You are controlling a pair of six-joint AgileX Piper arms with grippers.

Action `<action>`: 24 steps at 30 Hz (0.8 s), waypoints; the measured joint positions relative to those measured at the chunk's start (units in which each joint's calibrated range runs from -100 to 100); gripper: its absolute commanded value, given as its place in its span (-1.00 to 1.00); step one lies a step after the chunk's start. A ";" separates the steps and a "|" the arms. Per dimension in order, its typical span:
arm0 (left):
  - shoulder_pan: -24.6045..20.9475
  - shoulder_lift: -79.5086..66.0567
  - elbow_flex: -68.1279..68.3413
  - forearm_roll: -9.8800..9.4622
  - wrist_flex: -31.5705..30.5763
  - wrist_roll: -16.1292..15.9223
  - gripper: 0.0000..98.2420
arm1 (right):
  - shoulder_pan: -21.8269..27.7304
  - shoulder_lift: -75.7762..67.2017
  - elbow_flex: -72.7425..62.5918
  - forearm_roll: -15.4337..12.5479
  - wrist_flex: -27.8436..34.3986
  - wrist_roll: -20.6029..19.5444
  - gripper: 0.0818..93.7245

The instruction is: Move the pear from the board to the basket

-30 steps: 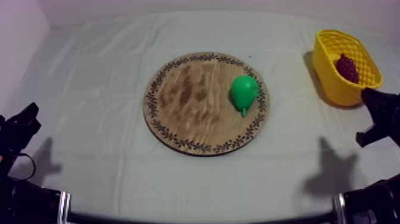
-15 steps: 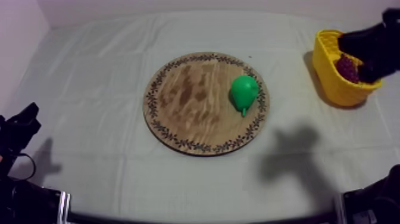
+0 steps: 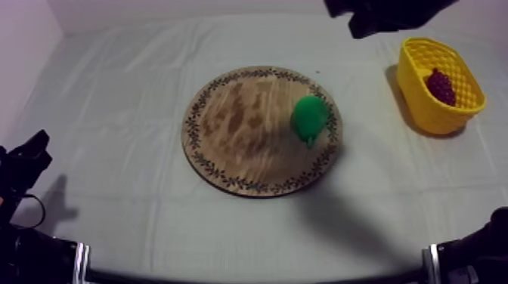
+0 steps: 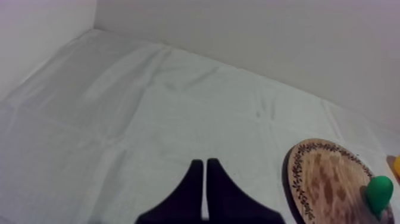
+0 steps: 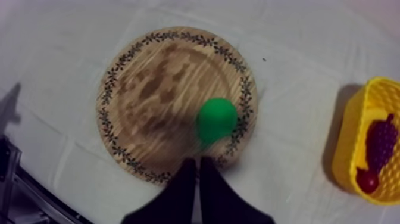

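Note:
A green pear (image 3: 310,117) lies on the right part of the round wooden board (image 3: 234,128). The yellow basket (image 3: 417,98) stands at the far right with a bunch of grapes (image 3: 441,85) inside. My right arm (image 3: 382,15) hangs high over the table's far edge, between board and basket. In the right wrist view my right gripper (image 5: 193,176) is shut on nothing, with the pear (image 5: 215,119) and board (image 5: 149,101) below it. My left gripper (image 4: 204,179) is shut and rests at the left side (image 3: 26,158), far from the board (image 4: 324,184).
Inside the basket (image 5: 348,140) the right wrist view shows the grapes (image 5: 381,140) and a small red fruit (image 5: 367,180). Grey-white cloth (image 3: 113,98) covers the table, and a wall runs behind it. The arm's shadow falls across the cloth at the board's right.
My right arm rose from the lower right edge, passed over the basket and now hangs over the far edge. Its shadow moved left toward the board. Pear and left arm stayed put.

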 measured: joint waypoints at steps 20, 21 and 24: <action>0.00 0.00 0.00 0.00 0.00 0.00 -1.00 | 4.42 27.55 -13.47 -1.82 8.12 -5.96 -1.00; 0.00 0.00 0.00 0.00 0.00 0.00 -1.00 | 4.62 28.26 -13.47 -1.94 8.11 -5.96 -1.00; 0.00 0.00 0.00 0.00 0.00 0.00 -1.00 | 4.99 29.63 -13.79 -2.12 8.08 -5.96 -1.00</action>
